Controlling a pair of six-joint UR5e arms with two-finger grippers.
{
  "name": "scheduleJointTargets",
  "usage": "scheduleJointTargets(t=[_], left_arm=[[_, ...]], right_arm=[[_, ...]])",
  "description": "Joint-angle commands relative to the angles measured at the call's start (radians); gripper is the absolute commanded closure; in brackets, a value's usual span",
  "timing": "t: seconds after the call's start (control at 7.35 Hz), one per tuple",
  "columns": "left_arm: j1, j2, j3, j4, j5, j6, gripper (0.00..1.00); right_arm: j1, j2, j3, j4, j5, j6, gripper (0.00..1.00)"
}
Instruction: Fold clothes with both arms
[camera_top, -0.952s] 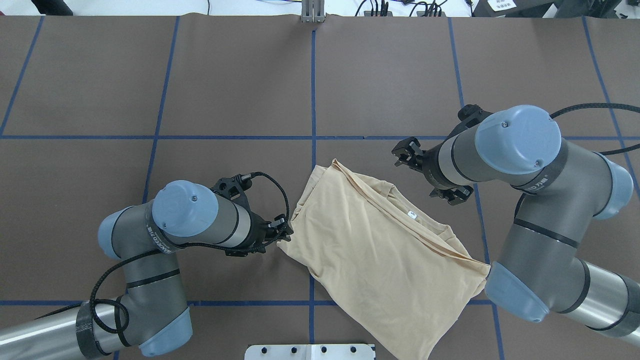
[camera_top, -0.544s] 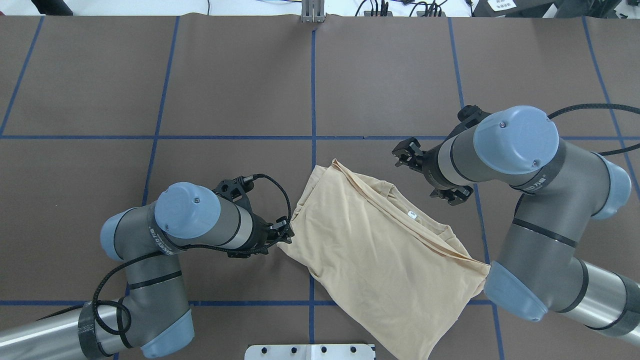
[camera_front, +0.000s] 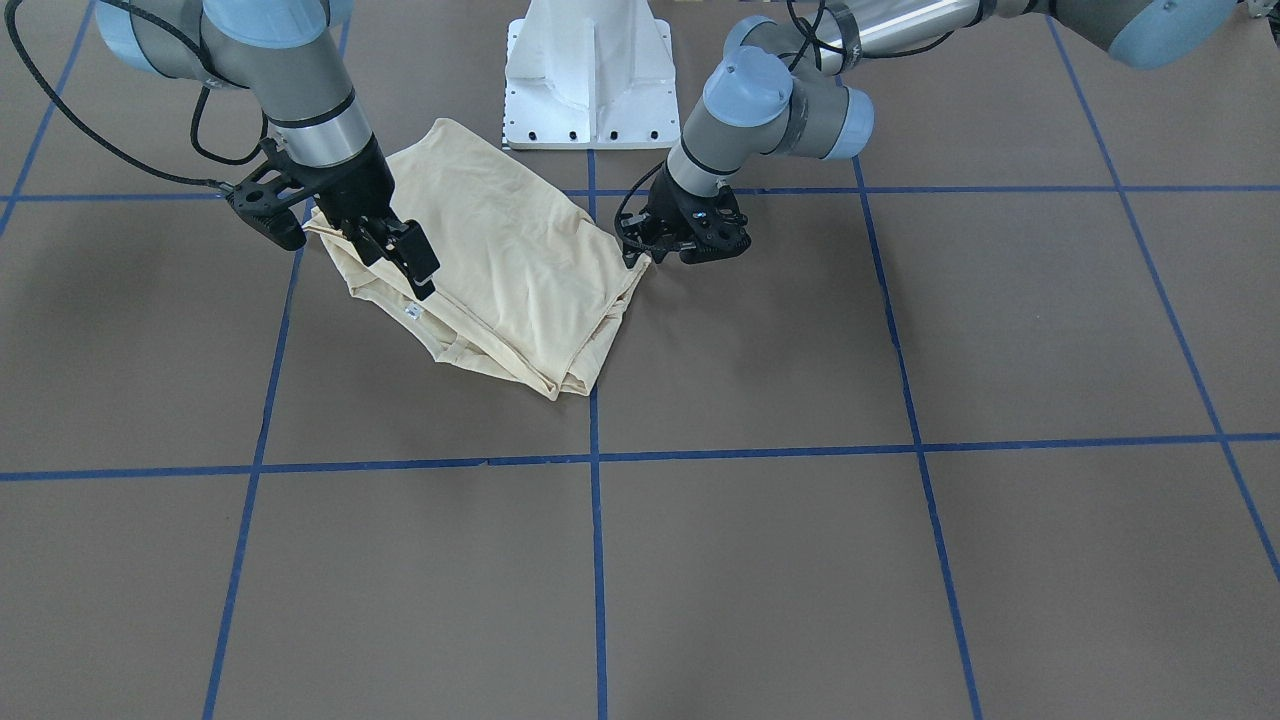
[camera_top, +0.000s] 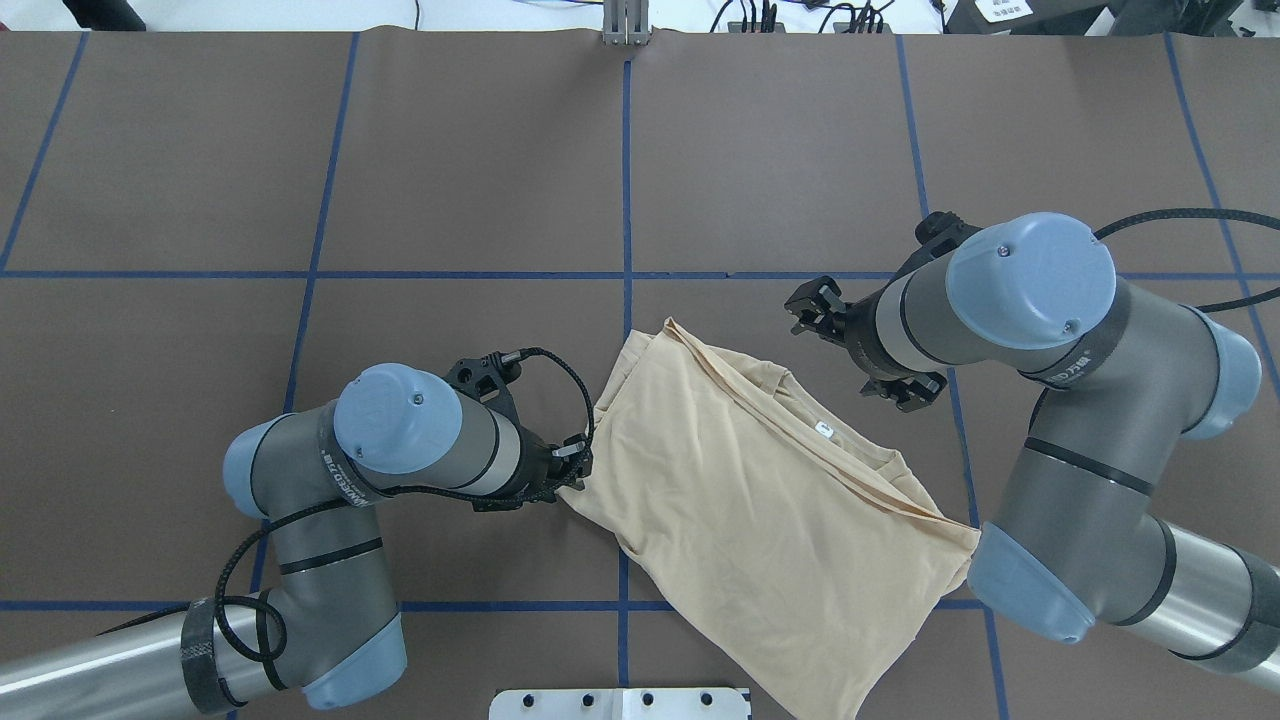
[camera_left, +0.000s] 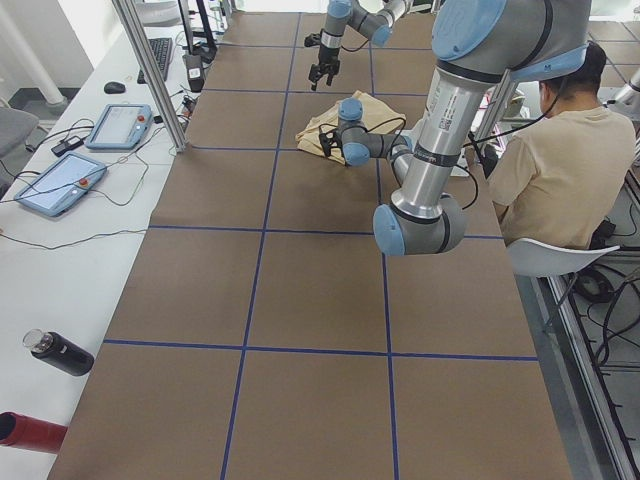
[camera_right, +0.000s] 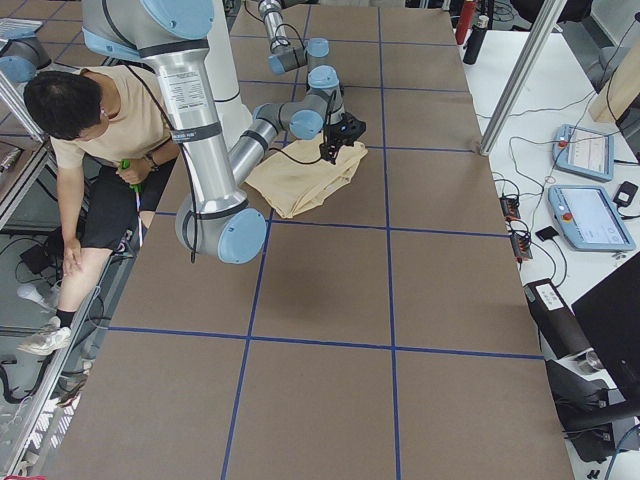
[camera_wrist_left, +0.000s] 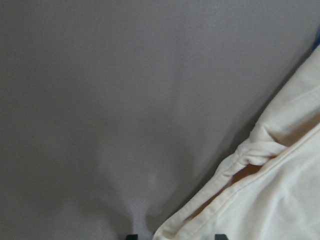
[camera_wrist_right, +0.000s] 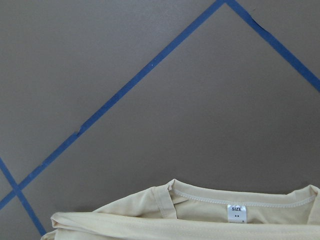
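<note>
The clothes are one cream-yellow shirt (camera_top: 760, 500) lying folded flat on the brown table, its collar and white neck label (camera_top: 825, 430) on the far side. My left gripper (camera_top: 575, 470) is low at the shirt's left corner. In the left wrist view its two fingertips (camera_wrist_left: 216, 236) stand apart with the shirt's hem (camera_wrist_left: 280, 190) between them, so it is open. My right gripper (camera_top: 858, 347) hovers wide open just beyond the collar; it holds nothing. The right wrist view shows the collar and the label (camera_wrist_right: 236, 212) below it. From across the table the shirt (camera_front: 500, 260) lies between both grippers.
The white pedestal base (camera_front: 590, 80) stands right behind the shirt. Blue tape lines (camera_top: 626, 200) grid the table. A person (camera_left: 560, 160) sits beside the robot. Two teach pendants (camera_left: 60, 180) and a dark bottle (camera_left: 60, 352) lie on the side bench.
My left arm has moved only slightly, its gripper still at the shirt's left corner. The right arm and the shirt have barely shifted.
</note>
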Motion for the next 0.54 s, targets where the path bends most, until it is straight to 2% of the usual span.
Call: scheduleJointTargets(t=[0.0, 0.27, 0.41], left_arm=[[-0.003, 0.009, -0.016, 0.003, 0.002, 0.012, 1.0], [-0.061, 0.017, -0.036, 0.016, 0.0, 0.063, 1.0], [-0.096, 0.035, -0.025, 0.021, 0.003, 0.176, 1.0]], right_arm=[[0.0, 0.001, -0.006, 0.002, -0.001, -0.001, 0.0], [0.0, 0.0, -0.011, 0.002, -0.002, -0.003, 0.0], [0.0, 0.0, -0.02, 0.002, -0.004, -0.003, 0.0]])
